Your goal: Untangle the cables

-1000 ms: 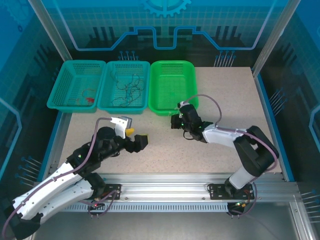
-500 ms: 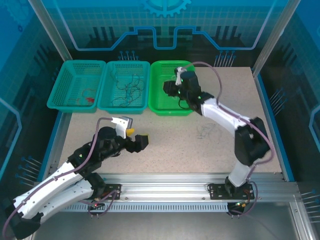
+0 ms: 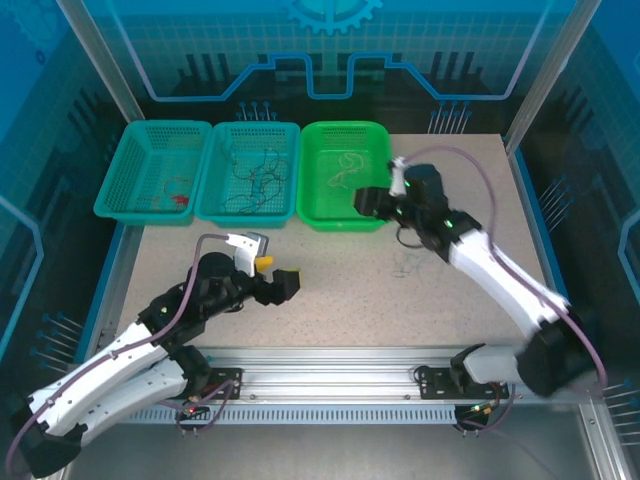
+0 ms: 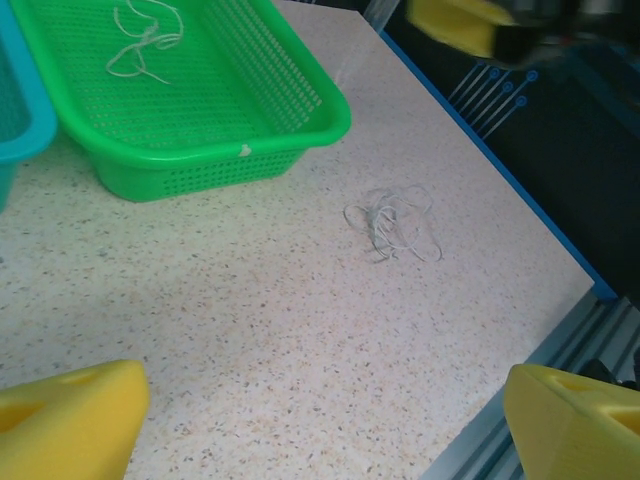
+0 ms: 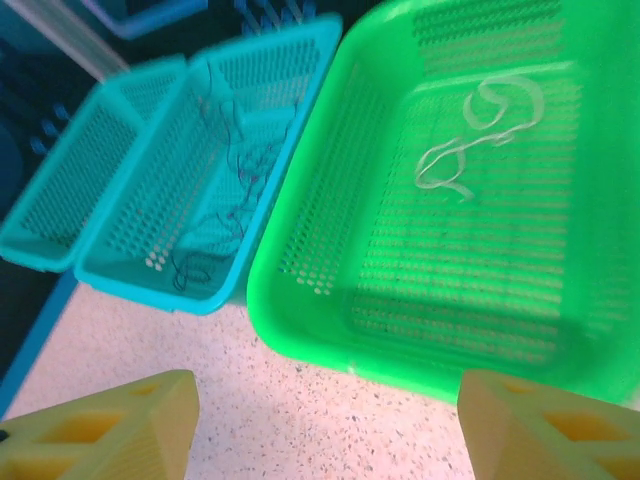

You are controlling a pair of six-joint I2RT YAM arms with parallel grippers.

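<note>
Near green basket [image 4: 200, 165], whitish cable tangle [image 4: 395, 222], left-wrist view

We record bright, even overhead light with faint, soft shadows on the table [image 3: 340, 300]. The right arm [image 3: 505, 285] smears with motion blur near its base; the right wrist view is soft throughout.

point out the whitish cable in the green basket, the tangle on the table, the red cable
whitish cable [image 4: 148, 38]: left wrist view, where its loops cross
tangle [image 4: 392, 222]: left wrist view, middle of the bundle
red cable [image 3: 181, 197]: top external view, its bright end
</note>
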